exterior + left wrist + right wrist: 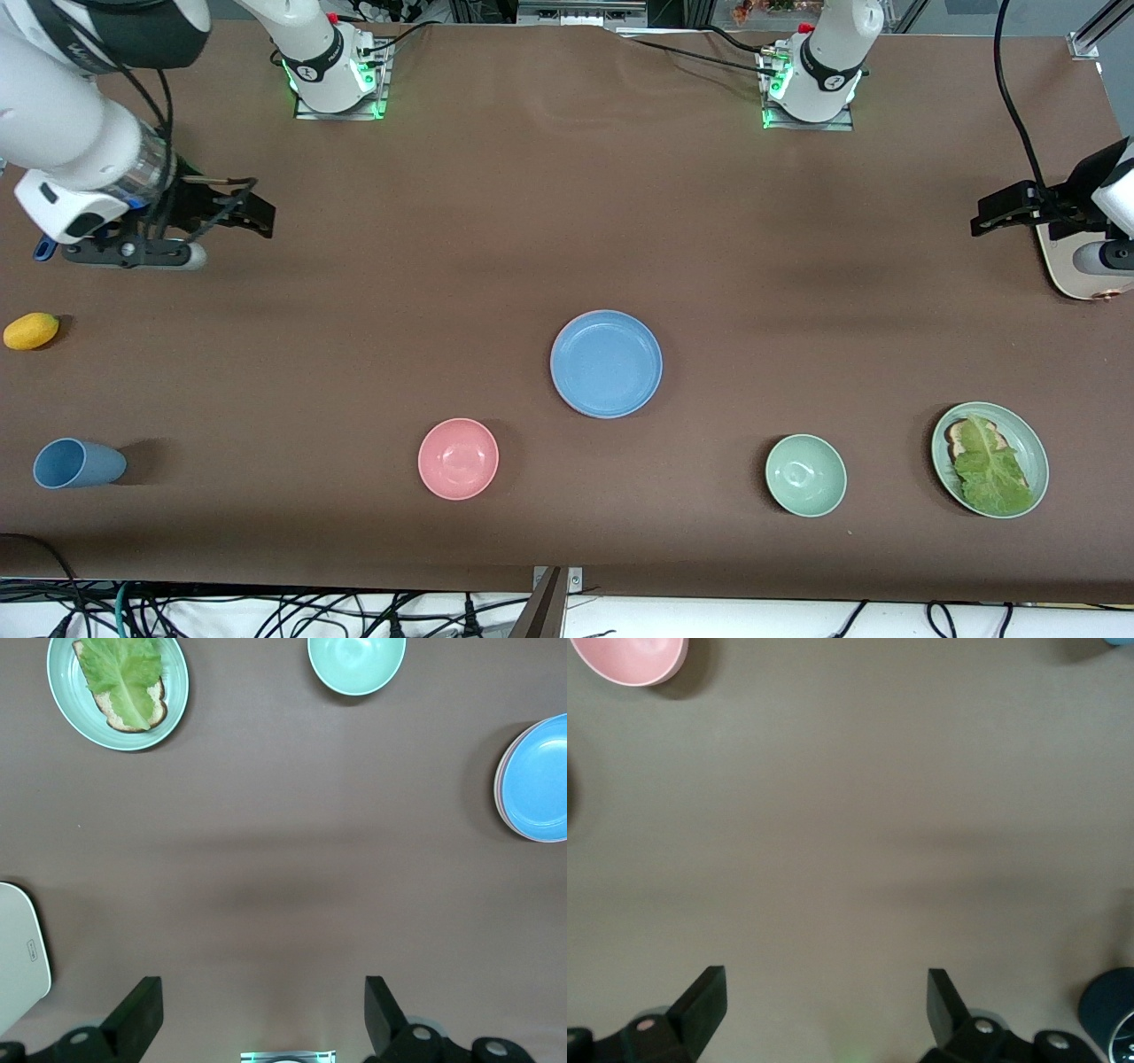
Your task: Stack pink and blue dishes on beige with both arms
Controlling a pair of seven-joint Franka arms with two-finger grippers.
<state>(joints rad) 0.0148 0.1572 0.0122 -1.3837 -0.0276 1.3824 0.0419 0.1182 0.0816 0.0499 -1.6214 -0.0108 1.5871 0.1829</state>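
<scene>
1. The blue plate (606, 363) lies flat near the middle of the worktop (567, 221), about midway between the two arms' ends.
2. In the left wrist view a pinkish rim (499, 784) peeks out under the blue plate's edge, so it seems to rest on at least one other plate. You cannot tell whether the beige plate is at the bottom. No pink or beige plate shows by itself anywhere.
3. Your left claw (992, 217) hangs over the left arm's end of the worktop, beside a cream board (1063, 266). Its fingers are spread wide and hold nothing.
4. Your right claw (252, 213) hangs over the right arm's end, with its fingers spread wide and also empty.
5. Each arm is drawn back and waits, its wrist camera looking straight down on the worktop.
6. The key relation: the plates are well apart from both claws, toward the worktop's middle and nearer to the front camera than what either claw hangs over. Neither arm is clearly nearer. The plates are round, so there is no long axis to line up with.
7. Judging from this, the stack looks done or close to it.
8. Along the front edge stand a blue cup (75, 463), a pink bowl (458, 458), a pale green bowl (805, 474) and a green plate (1036, 443) of lettuce on toast.
</scene>
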